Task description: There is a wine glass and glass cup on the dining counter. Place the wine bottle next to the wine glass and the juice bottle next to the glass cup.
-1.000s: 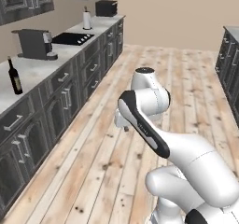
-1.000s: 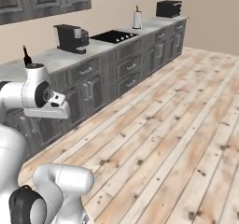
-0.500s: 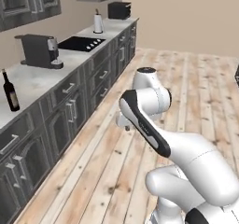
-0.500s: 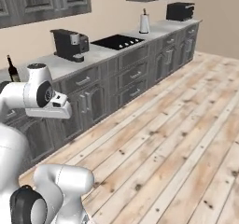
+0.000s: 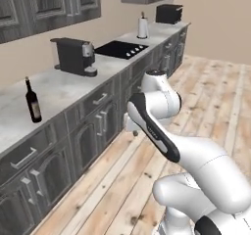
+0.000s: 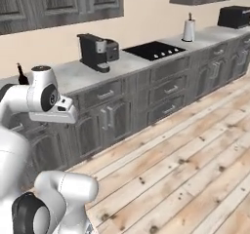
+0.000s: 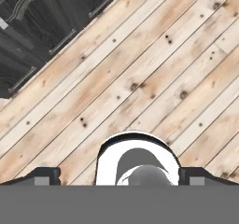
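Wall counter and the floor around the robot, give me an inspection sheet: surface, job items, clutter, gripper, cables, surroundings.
Surface: grey wall counter with a pale stone top, running along the wall over dark drawers and cabinet doors.
Job's things: wine bottle standing upright on the counter, well apart from the coffee machine; other task items nothing seen.
Clutter: black coffee machine, black cooktop, white paper towel roll, dark toaster at the far end.
Gripper: gripper open, holding nothing, pointed down at the floor.
Cables: nothing seen.
Surroundings: light wooden plank floor, beige wall, dark upper cabinets.
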Controlling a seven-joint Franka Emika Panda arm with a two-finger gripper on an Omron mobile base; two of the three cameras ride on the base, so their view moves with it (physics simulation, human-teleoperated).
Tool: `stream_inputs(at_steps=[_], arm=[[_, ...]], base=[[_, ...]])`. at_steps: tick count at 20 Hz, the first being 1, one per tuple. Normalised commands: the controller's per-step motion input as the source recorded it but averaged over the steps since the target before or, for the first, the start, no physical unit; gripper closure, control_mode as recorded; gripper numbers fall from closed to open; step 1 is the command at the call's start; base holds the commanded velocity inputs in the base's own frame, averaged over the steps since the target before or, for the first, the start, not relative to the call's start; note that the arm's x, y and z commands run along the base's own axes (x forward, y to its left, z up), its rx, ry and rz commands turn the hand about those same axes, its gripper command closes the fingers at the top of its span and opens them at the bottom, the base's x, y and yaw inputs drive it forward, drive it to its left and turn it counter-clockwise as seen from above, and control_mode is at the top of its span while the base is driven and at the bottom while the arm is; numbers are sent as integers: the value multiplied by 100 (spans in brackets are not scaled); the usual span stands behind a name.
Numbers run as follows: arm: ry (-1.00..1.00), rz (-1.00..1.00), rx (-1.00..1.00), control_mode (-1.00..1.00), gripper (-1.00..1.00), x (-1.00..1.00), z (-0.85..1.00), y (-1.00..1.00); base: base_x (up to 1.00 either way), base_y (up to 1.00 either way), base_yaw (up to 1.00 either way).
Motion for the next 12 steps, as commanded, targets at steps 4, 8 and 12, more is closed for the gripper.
stream_inputs(at_steps=[4, 8, 12], arm=[[0, 0, 0, 100, -100, 0, 0, 0], [0, 0, 0, 100, -100, 0, 0, 0], [0, 0, 0, 100, -100, 0, 0, 0]], base=[[70, 0, 50], [56, 0, 64], [48, -2, 70]])
